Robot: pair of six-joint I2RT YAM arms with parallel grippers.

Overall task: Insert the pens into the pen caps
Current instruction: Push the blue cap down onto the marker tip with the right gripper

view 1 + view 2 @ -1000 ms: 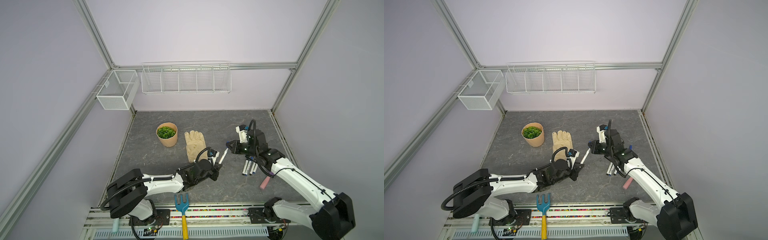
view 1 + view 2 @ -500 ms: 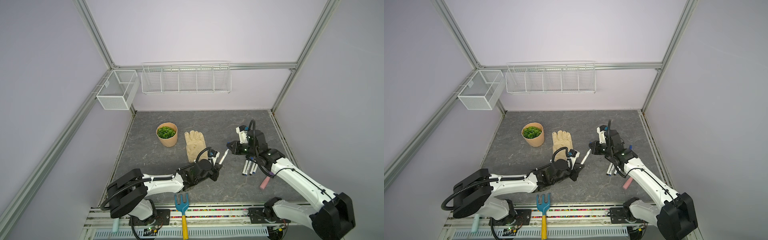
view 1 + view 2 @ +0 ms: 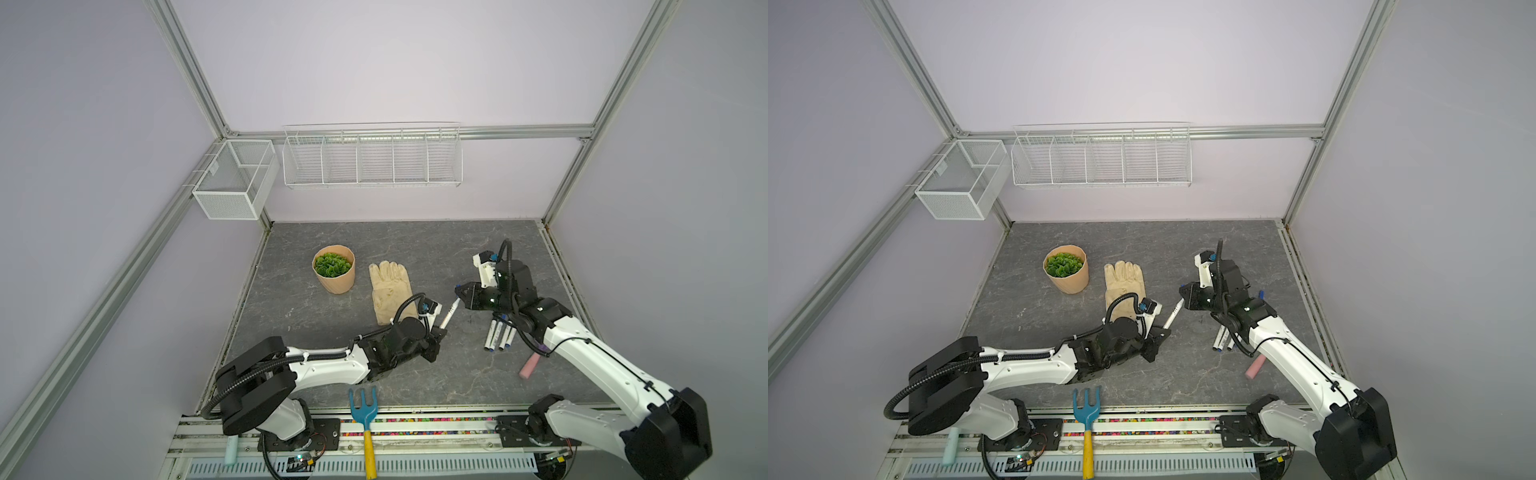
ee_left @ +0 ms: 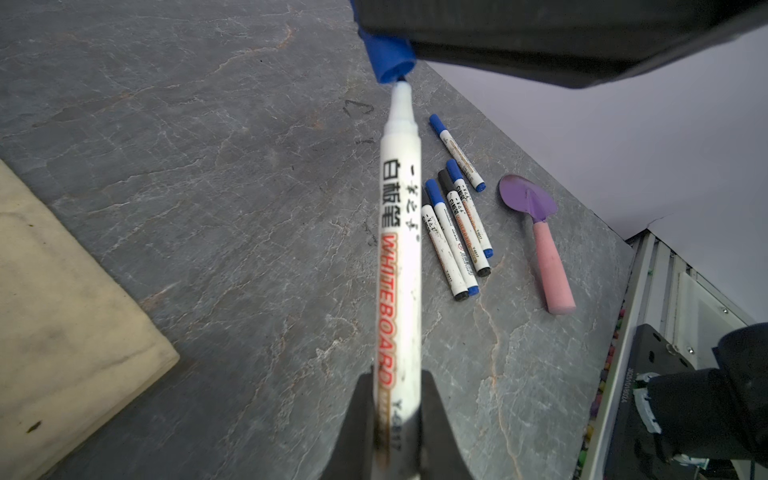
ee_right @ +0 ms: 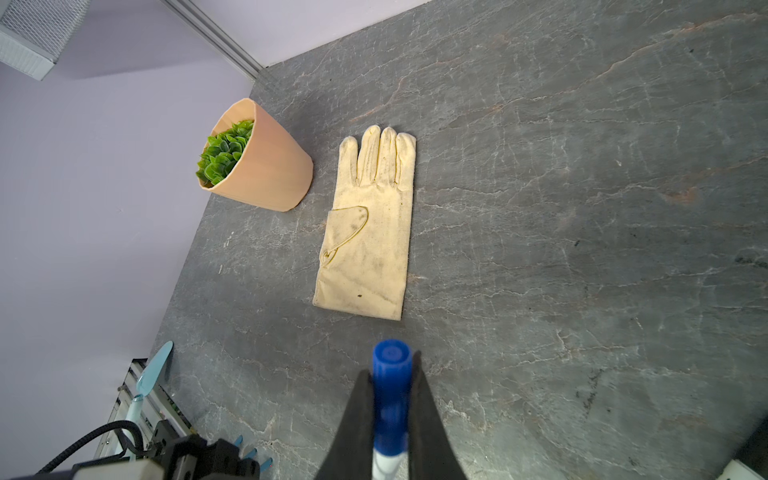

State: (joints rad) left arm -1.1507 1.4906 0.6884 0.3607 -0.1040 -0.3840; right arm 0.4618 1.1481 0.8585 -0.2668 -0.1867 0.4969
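Jaws of the left end effector (image 4: 397, 403) are closed narrowly on the tail of one pen (image 4: 399, 232), which is carried clear of the worktop (image 3: 332, 332). In both top views the long axis of that pen is seen slanting from lower left to upper right, just right of centre (image 3: 449, 314) (image 3: 1172, 314), with the writing end aimed at the right end effector (image 3: 458, 291). A white barrel is shown, printed with black characters and "WHITEBOARD" in red, narrowing to a white nose. The dark nib is met at the mouth of a blue cap (image 4: 390, 56), while the nose is left outside it. That blue cap is pinched between the closed jaws of the right end effector (image 5: 390, 399), its closed round end turned away from the pen.

Further out, five capped pens (image 4: 455, 232) are laid flat on the worktop, four side by side and touching, one apart; their caps are blue or black. Beside them a purple trowel (image 4: 536, 224) with a pink handle is laid. Left of centre in a top view, a cream glove (image 3: 388, 291) and a potted plant (image 3: 334, 274) are placed.
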